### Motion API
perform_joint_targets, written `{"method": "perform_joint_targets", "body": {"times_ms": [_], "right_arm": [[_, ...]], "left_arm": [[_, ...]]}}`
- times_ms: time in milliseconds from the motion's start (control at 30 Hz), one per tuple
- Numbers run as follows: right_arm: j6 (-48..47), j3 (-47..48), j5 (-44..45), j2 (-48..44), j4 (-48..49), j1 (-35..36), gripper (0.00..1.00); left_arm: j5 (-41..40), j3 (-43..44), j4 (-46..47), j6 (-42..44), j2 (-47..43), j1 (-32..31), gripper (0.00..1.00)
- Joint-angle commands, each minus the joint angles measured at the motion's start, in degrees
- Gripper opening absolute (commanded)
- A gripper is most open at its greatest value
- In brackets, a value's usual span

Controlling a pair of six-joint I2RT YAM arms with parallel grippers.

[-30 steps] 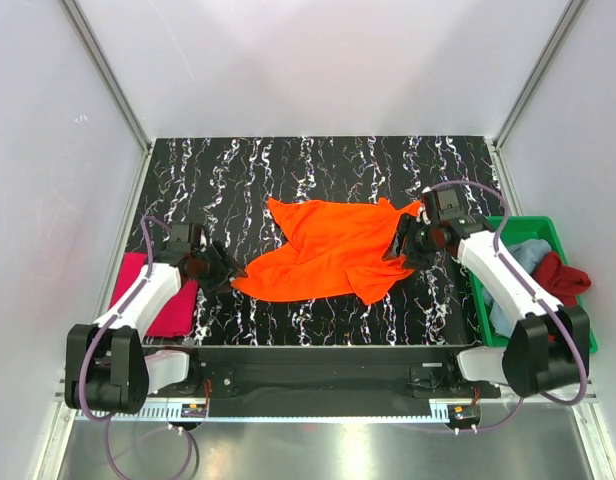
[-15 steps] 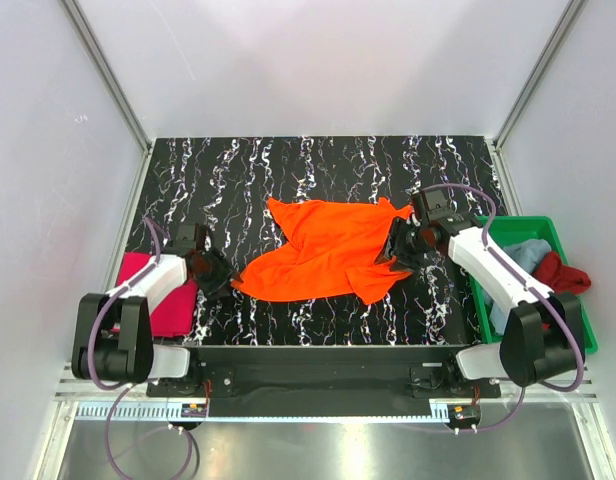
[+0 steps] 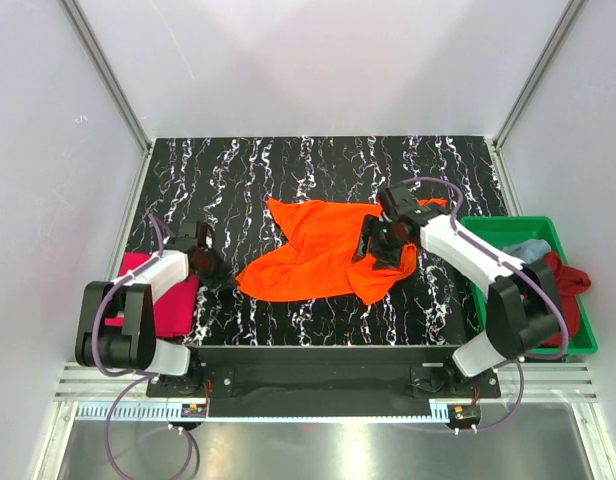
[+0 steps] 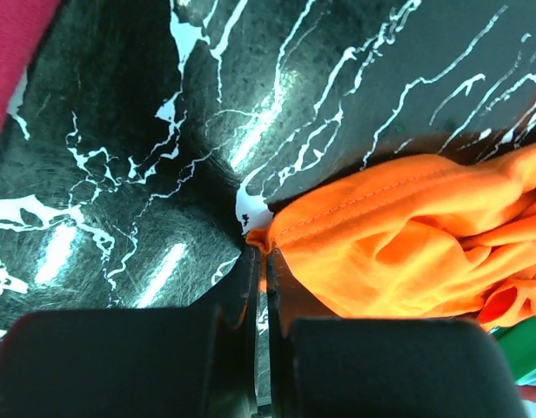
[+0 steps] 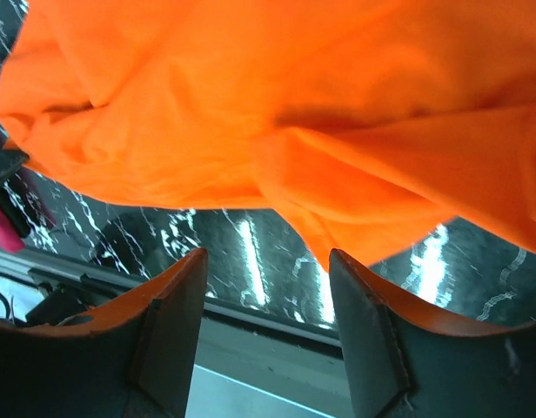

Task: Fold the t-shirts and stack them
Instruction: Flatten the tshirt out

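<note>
Since a second ago, your left gripper (image 4: 261, 261) pinched shut on the left corner of the orange shirt (image 3: 318, 250), beside the pink shirt (image 3: 166, 310), which looked folded already. The orange shirt lay crumpled on the table (image 3: 238, 170), not folded yet. Your right gripper (image 3: 373, 250) slid in over it, fingers apart, holding nothing. The red shirt (image 3: 566, 275) and the blue shirt (image 3: 528, 252) waited in the green tray (image 3: 580, 335).

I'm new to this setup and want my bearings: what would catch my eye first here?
The orange t-shirt lies rumpled in the middle of the black marbled table, the left gripper shut on its near-left corner and the right gripper open over its right side. A magenta t-shirt lies at the table's left edge; a green tray at the right holds a dark red t-shirt and a light blue t-shirt.
</note>
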Motion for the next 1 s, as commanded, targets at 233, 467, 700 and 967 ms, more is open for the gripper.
{"method": "perform_joint_targets", "body": {"times_ms": [233, 467, 700, 967], "right_arm": [[0.0, 13.5, 12.1, 16.2, -4.0, 7.3, 0.61], [0.0, 15.7, 16.3, 20.9, -6.1, 9.1, 0.62], [-0.9, 17.9, 18.2, 25.1, -7.5, 9.4, 0.53], [-0.9, 10.3, 19.1, 15.3, -8.3, 9.4, 0.38]], "left_arm": [[3.4, -5.1, 0.6, 3.2, -11.7, 0.1, 0.0], [5.2, -6.6, 0.4, 3.1, -14.8, 0.0, 0.0], [6.3, -5.4, 0.2, 3.2, -15.8, 0.1, 0.0], [6.8, -4.7, -0.9, 4.3, -16.1, 0.1, 0.0]]}}
